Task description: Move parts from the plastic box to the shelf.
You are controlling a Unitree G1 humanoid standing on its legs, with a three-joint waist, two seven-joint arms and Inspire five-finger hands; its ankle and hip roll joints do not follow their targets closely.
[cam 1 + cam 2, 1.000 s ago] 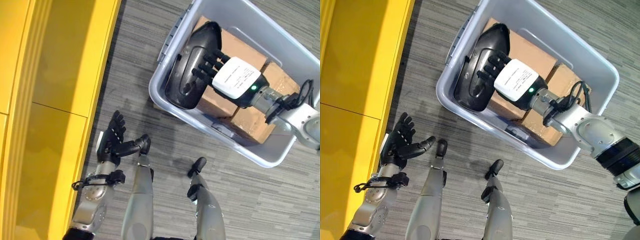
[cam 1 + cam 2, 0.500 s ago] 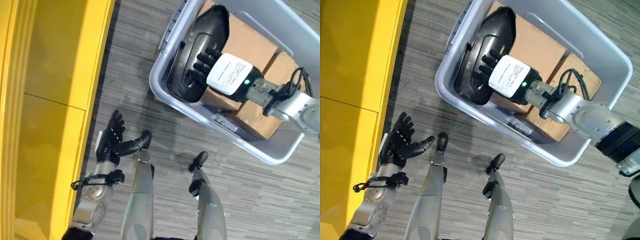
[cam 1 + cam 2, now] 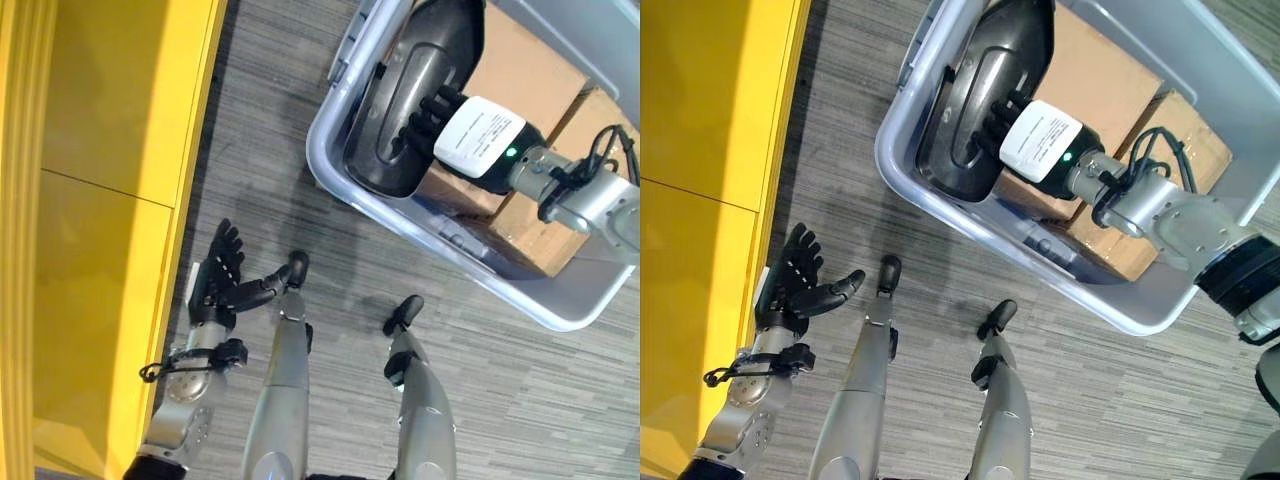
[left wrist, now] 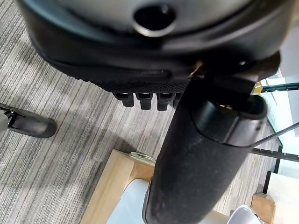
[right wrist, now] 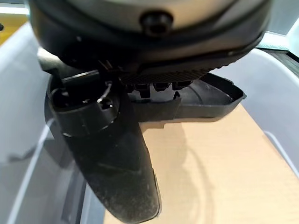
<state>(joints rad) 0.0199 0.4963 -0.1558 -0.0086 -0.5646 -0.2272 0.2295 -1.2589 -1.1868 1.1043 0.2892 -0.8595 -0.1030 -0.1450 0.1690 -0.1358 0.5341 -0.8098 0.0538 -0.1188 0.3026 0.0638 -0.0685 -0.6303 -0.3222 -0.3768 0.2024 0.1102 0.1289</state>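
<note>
Two surfaces make up the room as seen from the head: a grey, finely striped carpet floor (image 3: 250,150) and, along the left, a yellow shelf unit (image 3: 90,200) whose flat panels run from near to far. On the carpet at the far right sits the pale grey plastic box (image 3: 940,215), set at a slant to the shelf, with one corner toward the robot.

Brown cardboard boxes (image 3: 1110,70) fill the right and far part of the plastic box. Against its left wall lies the part (image 3: 400,110), a large black moulded shell with a long recessed slot in its face. Its long axis runs near to far, the narrower rounded end pointing away from the robot and the broader end toward the near left corner of the box. It leans against the wall and partly over the cardboard.

The right arm reaches in from the right side, across the near rim of the box. The right hand (image 3: 440,110), with a white cover on its back, lies on the part's face; its dark fingers (image 3: 997,125) are spread over the slot, not yet gripping the part. The right wrist view shows the thumb and the part's edge above the cardboard.

The left hand (image 3: 225,285) hangs low at the near left, just beside the shelf's edge and well apart from the box. Its fingers are spread and straight, thumb pointing right, holding nothing.
</note>
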